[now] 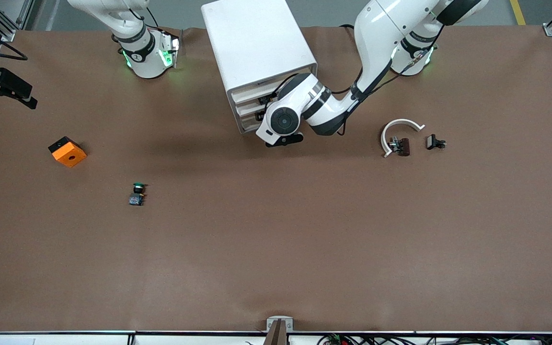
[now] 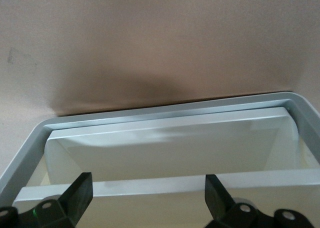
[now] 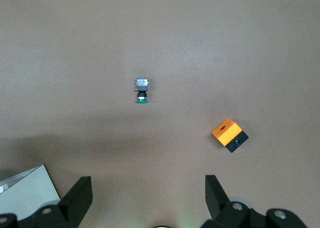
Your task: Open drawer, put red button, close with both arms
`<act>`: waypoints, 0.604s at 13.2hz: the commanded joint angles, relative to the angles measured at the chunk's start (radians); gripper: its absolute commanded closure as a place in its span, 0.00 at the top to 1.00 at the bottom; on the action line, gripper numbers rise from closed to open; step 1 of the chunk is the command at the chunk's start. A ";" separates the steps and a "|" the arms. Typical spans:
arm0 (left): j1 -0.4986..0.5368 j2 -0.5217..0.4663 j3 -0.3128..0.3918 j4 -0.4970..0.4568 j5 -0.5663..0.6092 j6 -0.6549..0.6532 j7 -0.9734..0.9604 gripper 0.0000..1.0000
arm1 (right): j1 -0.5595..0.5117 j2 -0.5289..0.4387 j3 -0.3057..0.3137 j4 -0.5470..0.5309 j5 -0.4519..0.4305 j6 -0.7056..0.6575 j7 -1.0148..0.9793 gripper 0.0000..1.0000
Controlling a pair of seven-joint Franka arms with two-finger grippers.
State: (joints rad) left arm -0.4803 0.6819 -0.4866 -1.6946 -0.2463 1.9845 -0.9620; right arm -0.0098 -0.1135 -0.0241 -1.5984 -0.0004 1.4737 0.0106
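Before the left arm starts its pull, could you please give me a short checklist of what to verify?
1. Left gripper open: ok.
2. Left gripper at the cabinet front, level with the drawers: ok.
3. A drawer already pulled out: not ok, none juts out in the front view.
4. Red button found: cannot tell for certain; a small dark-red part lies beside a white curved piece, toward the left arm's end.
5. Right gripper open and waiting, over bare table near the green button and orange box: ok.
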 commanded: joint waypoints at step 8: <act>0.018 -0.055 0.006 -0.003 -0.004 -0.012 -0.007 1.00 | -0.007 0.000 0.006 0.015 -0.012 -0.013 0.005 1.00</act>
State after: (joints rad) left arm -0.4760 0.6602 -0.4850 -1.6841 -0.2463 1.9844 -0.9640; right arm -0.0098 -0.1135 -0.0242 -1.5983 -0.0004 1.4736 0.0107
